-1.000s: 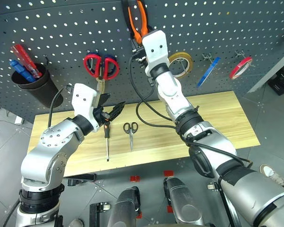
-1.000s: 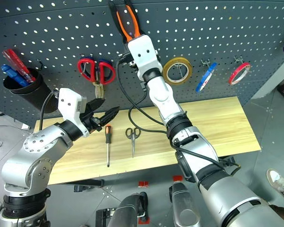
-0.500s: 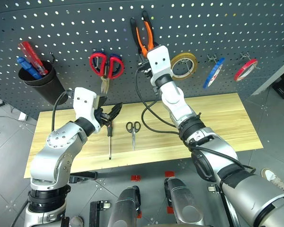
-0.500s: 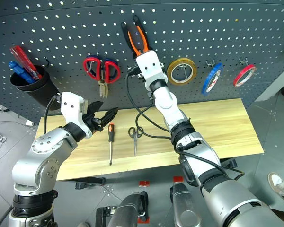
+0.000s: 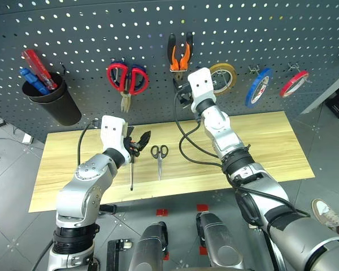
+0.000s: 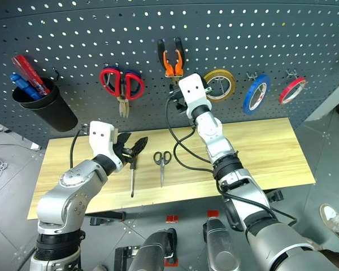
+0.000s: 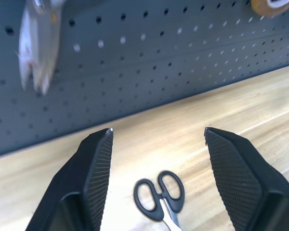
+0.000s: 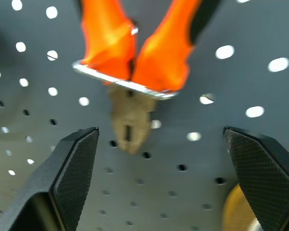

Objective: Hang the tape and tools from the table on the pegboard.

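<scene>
Pliers (image 5: 179, 53) now hang on the pegboard (image 5: 305, 25), released by the open right gripper (image 8: 159, 159); the open left gripper (image 7: 156, 159) has dropped toward the small scissors (image 5: 157, 153).

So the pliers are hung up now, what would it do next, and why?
Probably lower the open left pincer onto the small scissors just beneath it. The pliers hang on the pegboard, while the screwdriver and small scissors lie on the table.
</scene>
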You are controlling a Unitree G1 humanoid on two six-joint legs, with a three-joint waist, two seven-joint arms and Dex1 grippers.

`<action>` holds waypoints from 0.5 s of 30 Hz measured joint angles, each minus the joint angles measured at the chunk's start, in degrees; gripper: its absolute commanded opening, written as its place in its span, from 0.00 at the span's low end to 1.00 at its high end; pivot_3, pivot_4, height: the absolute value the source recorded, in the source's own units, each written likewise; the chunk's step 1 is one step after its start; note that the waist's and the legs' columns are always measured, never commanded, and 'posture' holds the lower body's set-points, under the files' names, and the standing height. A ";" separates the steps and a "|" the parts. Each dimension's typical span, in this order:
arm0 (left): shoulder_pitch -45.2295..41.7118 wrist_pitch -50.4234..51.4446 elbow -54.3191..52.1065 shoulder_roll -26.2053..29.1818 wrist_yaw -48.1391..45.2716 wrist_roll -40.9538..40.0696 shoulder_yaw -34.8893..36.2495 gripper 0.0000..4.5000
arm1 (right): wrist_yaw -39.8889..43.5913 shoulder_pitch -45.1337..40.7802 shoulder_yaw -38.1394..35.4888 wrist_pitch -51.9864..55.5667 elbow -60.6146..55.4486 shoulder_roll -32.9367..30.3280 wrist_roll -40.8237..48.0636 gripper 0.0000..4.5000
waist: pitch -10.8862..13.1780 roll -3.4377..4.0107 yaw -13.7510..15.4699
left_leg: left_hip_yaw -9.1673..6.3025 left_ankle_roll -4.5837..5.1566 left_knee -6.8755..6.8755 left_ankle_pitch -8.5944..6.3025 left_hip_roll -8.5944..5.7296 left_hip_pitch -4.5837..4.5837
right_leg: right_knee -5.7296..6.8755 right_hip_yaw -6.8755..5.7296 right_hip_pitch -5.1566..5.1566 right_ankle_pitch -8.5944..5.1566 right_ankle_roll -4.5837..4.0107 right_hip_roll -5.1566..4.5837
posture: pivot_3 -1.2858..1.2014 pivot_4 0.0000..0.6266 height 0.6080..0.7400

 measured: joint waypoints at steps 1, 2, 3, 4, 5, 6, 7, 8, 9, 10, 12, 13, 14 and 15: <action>0.31 0.52 0.04 -0.28 0.33 0.06 -0.19 0.97 | 0.76 0.38 0.03 1.48 -1.50 -0.18 0.12 1.00 | 0.00 0.00 -0.03 | 0.01 0.00 0.00 0.00 0.01 0.00 | 0.00 0.00 0.00 0.00 0.00 0.01 | 0.43 0.50 1.00; 0.47 1.16 0.16 -0.64 0.86 0.37 -0.36 0.99 | 2.25 1.35 0.08 3.74 -3.98 -0.49 0.66 1.00 | 0.00 0.00 0.01 | 0.01 0.00 0.00 0.00 0.02 0.00 | 0.00 -0.01 0.00 0.00 0.00 0.01 | 0.43 0.50 1.00; 0.58 1.95 0.47 -1.13 2.02 1.15 -0.95 0.99 | 5.00 3.31 0.39 7.51 -8.21 -1.10 1.75 1.00 | 0.00 -0.01 0.12 | -0.01 0.03 0.00 -0.02 0.03 0.00 | -0.01 -0.03 0.03 0.00 0.00 0.01 | 0.43 0.50 1.00; 0.72 3.02 1.10 -1.68 3.45 2.36 -1.55 0.99 | 7.92 5.39 0.82 11.54 -12.21 -1.64 2.90 1.00 | -0.01 -0.01 0.16 | -0.01 0.04 0.00 -0.03 0.03 0.00 | -0.03 -0.02 0.04 0.00 0.00 0.01 | 0.43 0.51 1.00; 0.65 4.62 2.13 -2.35 5.11 3.38 -2.06 0.99 | 11.14 7.93 1.25 16.09 -16.73 -2.27 4.58 1.00 | -0.01 -0.01 0.20 | 0.00 0.12 0.00 -0.08 0.03 0.00 | -0.04 -0.01 0.04 0.00 0.00 0.01 | 0.43 0.51 1.00; 0.67 6.17 3.19 -3.44 6.67 4.23 -2.25 0.99 | 14.34 10.46 2.10 20.49 -20.97 -3.04 6.33 1.00 | -0.01 -0.01 0.24 | -0.01 0.21 0.02 -0.13 0.02 -0.02 | -0.03 -0.02 0.04 0.00 0.00 0.01 | 0.43 0.51 1.00; 0.62 7.09 4.27 -4.69 7.90 4.60 -2.19 0.99 | 17.36 12.76 2.89 24.52 -24.96 -4.00 7.88 1.00 | 0.00 -0.01 0.28 | -0.01 0.21 0.02 -0.13 0.02 -0.05 | -0.04 -0.02 0.02 0.00 0.00 0.01 | 0.43 0.51 1.00; 0.52 7.96 5.25 -6.39 8.93 4.68 -1.98 0.99 | 20.92 15.43 3.94 29.40 -30.28 -5.46 10.17 1.00 | 0.01 -0.02 0.39 | -0.02 0.21 0.03 -0.13 0.02 -0.07 | -0.06 -0.03 0.01 0.00 0.00 0.01 | 0.43 0.52 1.00; 0.36 8.28 5.97 -8.06 9.50 4.64 -1.81 0.99 | 24.14 17.66 4.94 33.91 -35.24 -6.98 12.40 1.00 | 0.02 -0.05 0.41 | -0.03 0.21 0.04 -0.13 0.02 -0.10 | -0.07 -0.03 -0.01 0.00 0.01 0.00 | 0.42 0.52 1.00; 0.11 8.50 6.49 -9.34 10.08 4.65 -1.90 0.99 | 26.59 19.38 5.61 37.83 -39.78 -8.51 14.37 1.00 | 0.02 -0.05 0.46 | -0.04 0.21 0.04 -0.14 0.02 -0.11 | -0.08 -0.04 -0.01 0.00 0.00 0.00 | 0.42 0.52 1.00; -0.71 9.08 7.77 -10.54 10.65 5.34 -2.65 0.99 | 30.04 22.08 6.10 45.83 -48.66 -11.48 18.35 1.00 | 0.04 -0.07 0.38 | -0.05 0.22 0.03 -0.14 0.02 -0.10 | -0.08 -0.06 0.00 0.00 0.01 0.00 | 0.42 0.52 1.00; -1.30 9.30 8.64 -10.84 11.27 5.73 -3.03 0.99 | 31.11 23.00 6.19 48.86 -51.78 -12.53 20.09 1.00 | 0.03 -0.07 0.37 | -0.06 0.21 0.02 -0.14 0.02 -0.08 | -0.06 -0.07 0.03 -0.01 0.01 0.01 | 0.42 0.52 1.00; -2.49 9.89 10.21 -11.68 11.76 6.38 -3.47 0.99 | 31.88 24.58 5.76 52.49 -55.43 -13.85 22.21 1.00 | 0.03 -0.08 0.30 | -0.07 0.21 0.02 -0.14 0.03 -0.05 | -0.04 -0.08 0.05 -0.01 0.02 0.01 | 0.41 0.53 1.00; -3.64 10.32 12.00 -12.67 12.39 6.84 -3.55 0.99 | 32.67 26.04 5.73 54.96 -57.98 -15.17 23.71 1.00 | 0.03 -0.08 0.34 | -0.09 0.21 0.02 -0.14 0.03 -0.03 | -0.04 -0.11 0.08 -0.01 0.02 0.01 | 0.41 0.53 1.00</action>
